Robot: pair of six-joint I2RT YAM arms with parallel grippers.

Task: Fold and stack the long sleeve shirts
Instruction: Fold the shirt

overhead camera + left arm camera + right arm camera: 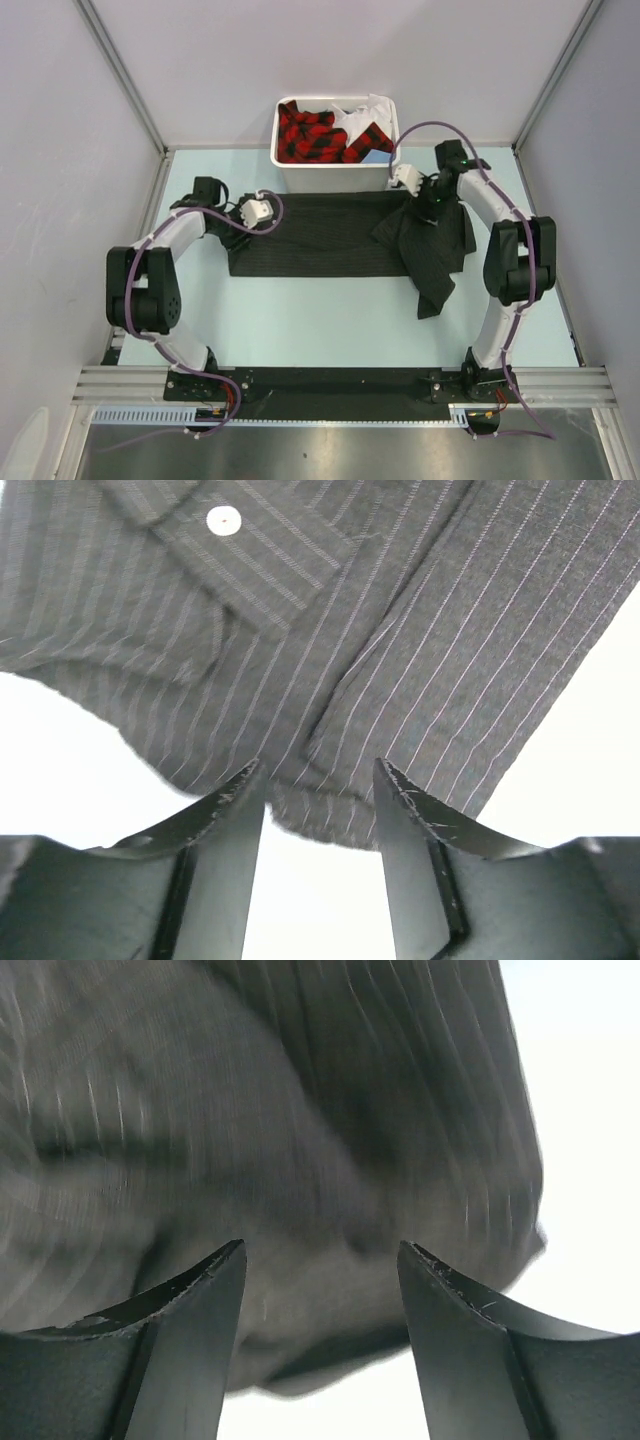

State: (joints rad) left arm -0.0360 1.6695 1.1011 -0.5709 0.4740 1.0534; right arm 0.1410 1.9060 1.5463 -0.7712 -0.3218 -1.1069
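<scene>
Fingers (215,880) half open, both arms, over shirt (400,630)

Pale blue-green table (300,320), flat, matte. Dark pinstriped shirt (320,235) lies spread on it, reaching from under the left claw (262,212) across to under the right claw (430,208) — bunched there, one loose part lying nearer the arm bases than that claw. White bin (335,178) stands between the two claws, just at the shirt's far edge.
</scene>
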